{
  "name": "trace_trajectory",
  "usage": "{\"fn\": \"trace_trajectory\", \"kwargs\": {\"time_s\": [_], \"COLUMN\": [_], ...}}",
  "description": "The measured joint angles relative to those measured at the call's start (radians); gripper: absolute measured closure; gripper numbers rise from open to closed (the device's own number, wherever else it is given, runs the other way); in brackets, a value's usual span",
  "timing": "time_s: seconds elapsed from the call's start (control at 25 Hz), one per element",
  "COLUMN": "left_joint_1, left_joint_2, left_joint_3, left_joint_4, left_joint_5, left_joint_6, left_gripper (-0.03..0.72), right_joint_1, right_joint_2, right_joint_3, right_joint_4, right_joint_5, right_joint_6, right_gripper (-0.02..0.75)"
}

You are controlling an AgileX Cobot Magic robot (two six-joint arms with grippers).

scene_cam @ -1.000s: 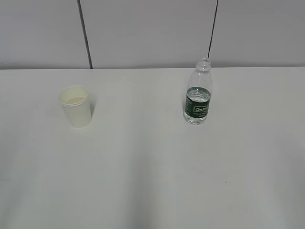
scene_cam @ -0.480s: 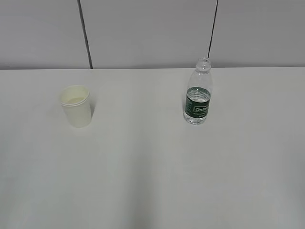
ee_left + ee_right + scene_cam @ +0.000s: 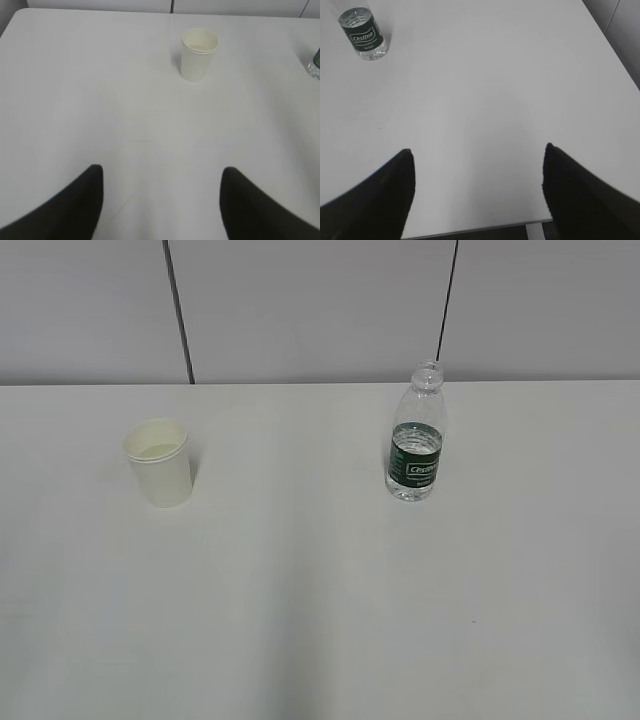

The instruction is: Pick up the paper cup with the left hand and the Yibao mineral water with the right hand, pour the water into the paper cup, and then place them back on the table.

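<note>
The white paper cup (image 3: 159, 462) stands upright on the left of the white table (image 3: 300, 580); it also shows in the left wrist view (image 3: 198, 54). The Yibao mineral water bottle (image 3: 416, 435), clear with a dark green label and no cap, stands upright on the right; it shows at the top left of the right wrist view (image 3: 363, 32). My left gripper (image 3: 161, 175) is open and empty, well short of the cup. My right gripper (image 3: 477, 155) is open and empty near the table's front edge, far from the bottle. Neither arm shows in the exterior view.
A grey panelled wall (image 3: 320, 310) runs behind the table's far edge. The table's front edge (image 3: 470, 227) shows below my right gripper. The bottle's base peeks in at the right edge of the left wrist view (image 3: 315, 65).
The paper cup has not moved in the exterior view. The bottle has not moved.
</note>
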Motion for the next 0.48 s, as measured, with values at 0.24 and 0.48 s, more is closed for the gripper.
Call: {"fn": "trace_trajectory", "kwargs": {"time_s": [0.24, 0.48], "left_joint_1": [0.000, 0.000], "left_joint_2": [0.000, 0.000], "left_joint_3": [0.000, 0.000], "left_joint_4": [0.000, 0.000], "left_joint_5": [0.000, 0.000], "left_joint_6": [0.000, 0.000], "left_gripper": [0.241, 0.246], "right_joint_1": [0.000, 0.000], "right_joint_2": [0.000, 0.000], "right_joint_3": [0.000, 0.000], "right_joint_4": [0.000, 0.000], "right_joint_5": [0.000, 0.000], "right_joint_6": [0.000, 0.000], "right_gripper": [0.152, 0.152]}}
